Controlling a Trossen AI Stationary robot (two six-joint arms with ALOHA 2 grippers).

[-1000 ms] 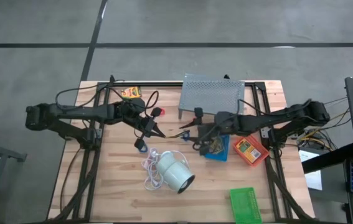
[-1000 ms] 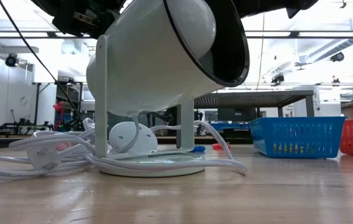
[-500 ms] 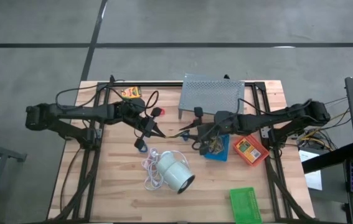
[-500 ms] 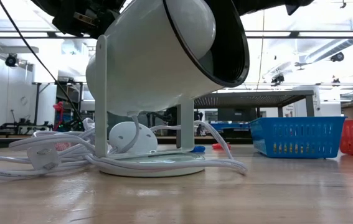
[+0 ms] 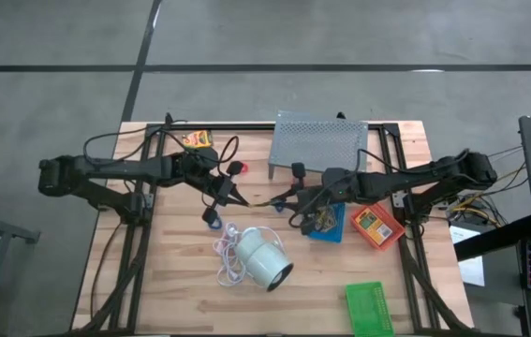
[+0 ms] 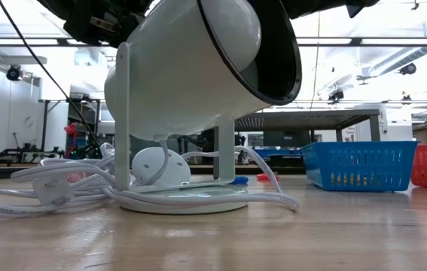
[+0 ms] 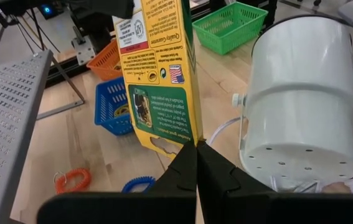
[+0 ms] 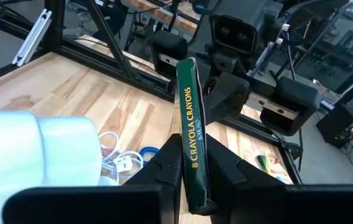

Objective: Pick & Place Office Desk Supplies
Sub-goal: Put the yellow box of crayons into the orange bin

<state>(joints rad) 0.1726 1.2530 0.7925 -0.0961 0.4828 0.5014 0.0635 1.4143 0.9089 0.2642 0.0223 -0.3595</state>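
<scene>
Handover in mid-air above the table centre. The crayon box (image 7: 159,74), a thin yellow-and-green printed carton, hangs between the two arms, clear of the wood. The left gripper (image 7: 196,163) is pinched shut on the box's tabbed end; the right gripper (image 8: 192,163) has its fingers closed on the box's broad faces, the narrow lettered spine between them.

Handling, as judged: the carton looks light and fairly stiff along its edges but thin-walled, so a hard squeeze on the broad faces could dent it. The printed card seems smooth and may slip. The narrow edges and the ends are the firmer places to hold.

Surface: a pale wooden table (image 5: 181,290), level and dry-looking. On it lie a blue tray (image 5: 326,225), a red tray (image 5: 377,227), a green tray (image 5: 369,308), a second small box (image 5: 197,139) and an orange loop (image 7: 71,180). A white lamp (image 5: 265,257) with cord and a grey stand (image 5: 319,140) crowd the middle.

Room: grey floor around the table, and, in the low view, workshop benches under bright ceiling lights.
</scene>
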